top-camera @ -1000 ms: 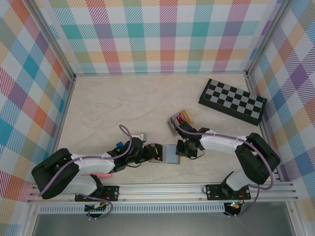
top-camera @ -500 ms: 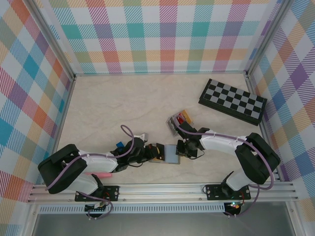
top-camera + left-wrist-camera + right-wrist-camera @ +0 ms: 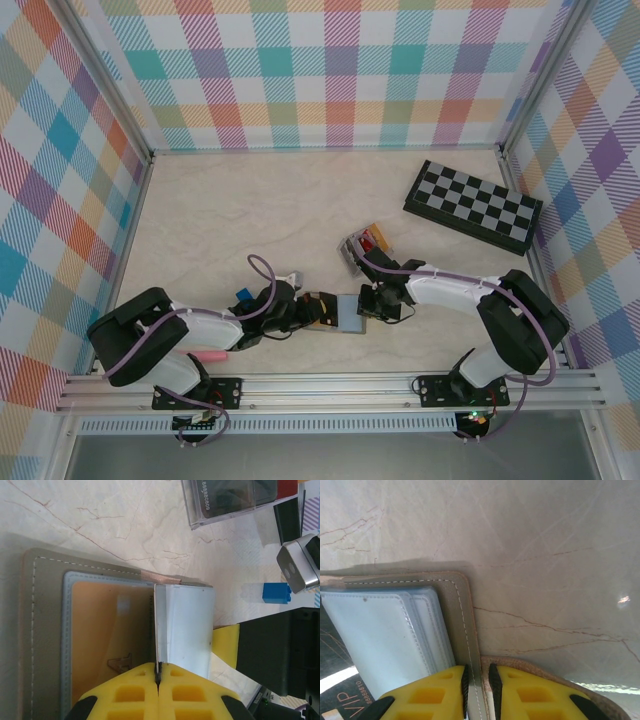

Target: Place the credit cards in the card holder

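The left gripper is pinched tight on one edge of a grey-white sleeve, holding it over the open card holder, right beside the pocket with a yellow-tan card in it. The card holder lies flat on the table between the two grippers. At its right side, the right gripper is clamped on its stitched rim.

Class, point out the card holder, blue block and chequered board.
card holder (image 3: 46, 630): left wrist view, stitched grey cover.
blue block (image 3: 276, 592): left wrist view, its middle.
chequered board (image 3: 475, 205): top external view, centre squares.
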Controlling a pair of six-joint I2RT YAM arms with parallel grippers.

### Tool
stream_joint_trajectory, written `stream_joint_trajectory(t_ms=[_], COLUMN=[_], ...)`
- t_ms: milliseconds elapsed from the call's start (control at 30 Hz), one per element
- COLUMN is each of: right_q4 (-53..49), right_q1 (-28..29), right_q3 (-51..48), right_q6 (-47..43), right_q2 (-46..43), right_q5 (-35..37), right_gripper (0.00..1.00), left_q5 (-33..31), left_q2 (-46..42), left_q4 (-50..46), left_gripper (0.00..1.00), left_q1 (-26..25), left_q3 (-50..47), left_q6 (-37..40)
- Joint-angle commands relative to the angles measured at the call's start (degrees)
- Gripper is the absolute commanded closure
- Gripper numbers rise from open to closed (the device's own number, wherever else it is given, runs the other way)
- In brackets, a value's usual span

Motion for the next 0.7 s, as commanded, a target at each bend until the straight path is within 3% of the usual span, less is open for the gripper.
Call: stream_joint_trajectory(t_ms=[0, 433, 667], right_q4=[0.98, 1.03, 1.07], right_q1=[0.18, 0.17, 0.17], right_q3=[-1.65, -1.59, -1.39], right_q6=[0.48, 0.57, 0.66], right_q2=[3.81, 4.12, 4.28], right_q5=[1.22, 1.29, 1.31], right_gripper=[0.78, 0.78, 0.78], left_q5=[1.58, 3.26, 2.65], left_q2=[1.49, 3.64, 2.74], left_q4=[-0.21, -2.08, -5.65], left_gripper=[1.00, 0.97, 0.89], left_q1=[-1.19, -2.06, -2.06], left_q3=[0.13, 1.96, 3.27], left_q6=[0.14, 2.11, 3.71])
